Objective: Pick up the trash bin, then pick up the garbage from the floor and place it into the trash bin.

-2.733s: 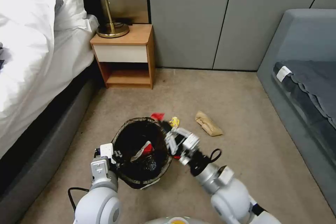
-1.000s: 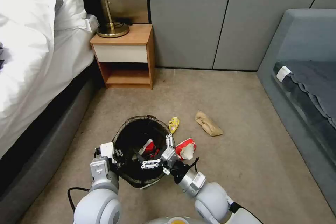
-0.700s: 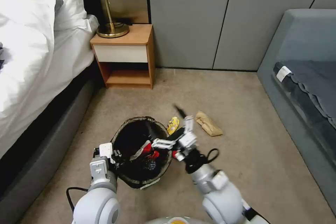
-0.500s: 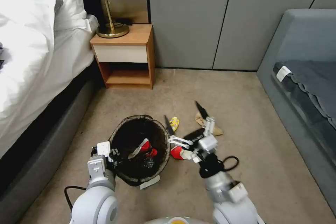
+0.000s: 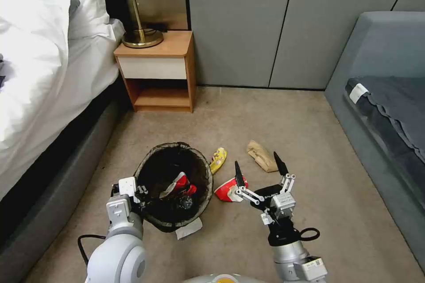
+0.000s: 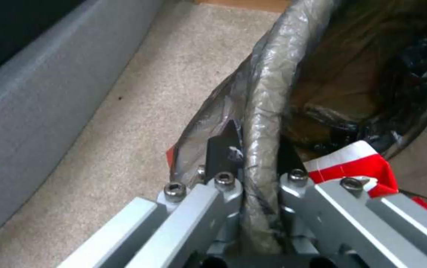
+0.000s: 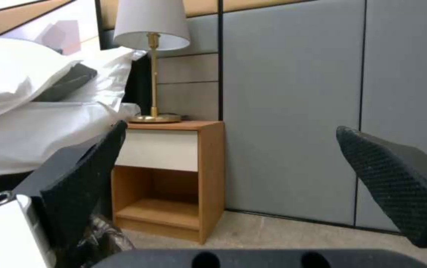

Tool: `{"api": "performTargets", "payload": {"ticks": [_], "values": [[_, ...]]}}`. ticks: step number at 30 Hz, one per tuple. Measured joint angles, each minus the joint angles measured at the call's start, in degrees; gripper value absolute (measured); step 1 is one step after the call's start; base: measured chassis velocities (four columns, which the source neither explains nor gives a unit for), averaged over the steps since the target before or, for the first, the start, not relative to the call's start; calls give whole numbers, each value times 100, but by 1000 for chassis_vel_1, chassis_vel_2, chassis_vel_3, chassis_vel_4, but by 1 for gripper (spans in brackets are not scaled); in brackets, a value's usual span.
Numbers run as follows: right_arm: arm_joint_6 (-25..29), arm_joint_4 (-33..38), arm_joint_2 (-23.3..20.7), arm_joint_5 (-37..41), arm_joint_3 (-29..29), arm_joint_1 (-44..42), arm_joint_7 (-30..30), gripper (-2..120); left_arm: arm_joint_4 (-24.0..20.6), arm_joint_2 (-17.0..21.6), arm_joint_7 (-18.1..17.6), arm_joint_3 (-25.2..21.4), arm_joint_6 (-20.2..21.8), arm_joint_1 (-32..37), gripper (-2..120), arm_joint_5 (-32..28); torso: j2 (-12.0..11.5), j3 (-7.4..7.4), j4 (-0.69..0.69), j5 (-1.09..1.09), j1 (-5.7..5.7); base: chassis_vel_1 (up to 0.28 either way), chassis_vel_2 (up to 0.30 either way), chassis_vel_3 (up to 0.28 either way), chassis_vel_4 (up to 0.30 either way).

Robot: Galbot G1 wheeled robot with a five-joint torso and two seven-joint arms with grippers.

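Gripping the bag-lined round dark trash bin (image 5: 173, 181) by its rim, left gripper (image 6: 253, 182) pinches tight; right gripper (image 5: 258, 169), fingers spread wide, hovers beside a crushed red-and-white paper cup (image 5: 226, 191).

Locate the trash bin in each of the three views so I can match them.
Head view: the trash bin sits lower centre, its near rim clamped by the left gripper.
Left wrist view: rim runs up between the fingers.
Right wrist view: cannot tell.
Shared landmark: nightstand.
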Motion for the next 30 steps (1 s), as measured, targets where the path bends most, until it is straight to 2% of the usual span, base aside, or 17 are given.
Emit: {"api": "performTargets", "payload": {"ticks": [8, 16, 18, 20, 22, 23, 26, 28, 30], "values": [[-113, -34, 11, 85, 94, 253, 22, 100, -3, 3, -5, -5, 0, -3, 0, -14, 0, 1, 0, 0, 0, 0, 0, 0, 0], [-818, -42, 36, 547, 124, 935, 259, 100, -1, 6, -12, -3, 0, -10, 0, -22, 0, 1, -1, 0, 0, 0, 0, 0, 0], [-1403, -114, 80, 975, 8, 1557, 526, 100, -3, 23, -16, 4, 1, 14, 0, -17, 0, 1, 0, 0, 0, 0, 0, 0, 0], [-1495, -130, 89, 1052, -17, 1646, 558, 100, -6, 26, -18, 4, 2, 19, 0, -16, 0, 1, 1, 0, 0, 0, 0, 0, 0], [-2223, -372, 156, 1700, -189, 2211, 846, 100, -16, 31, -25, 6, 4, 44, 0, 2, 0, 1, 1, 0, 1, 0, 0, 0, 0], [-2223, -372, 156, 1700, -189, 2211, 846, 100, -16, 31, -25, 6, 4, 44, 0, 2, 0, 1, 1, 0, 1, 0, 0, 0, 0], [-3260, -1024, 150, 2676, -448, 2872, 1288, 100, -16, -3, -29, 40, 4, 87, 0, 60, 0, 1, 1, 0, 0, 0, 0, 0, 0], [-3417, -1131, 137, 2824, -492, 2964, 1355, 100, -16, -7, -29, 43, 4, 92, 0, 65, 0, 1, 1, 0, 0, 0, 0, 0, 0], [-4063, -1545, 57, 3377, -689, 3290, 1553, 100, -16, -8, -29, 46, 4, 94, 0, 75, 0, 1, 0, 0, 0, 0, 0, 0, 0]]}}
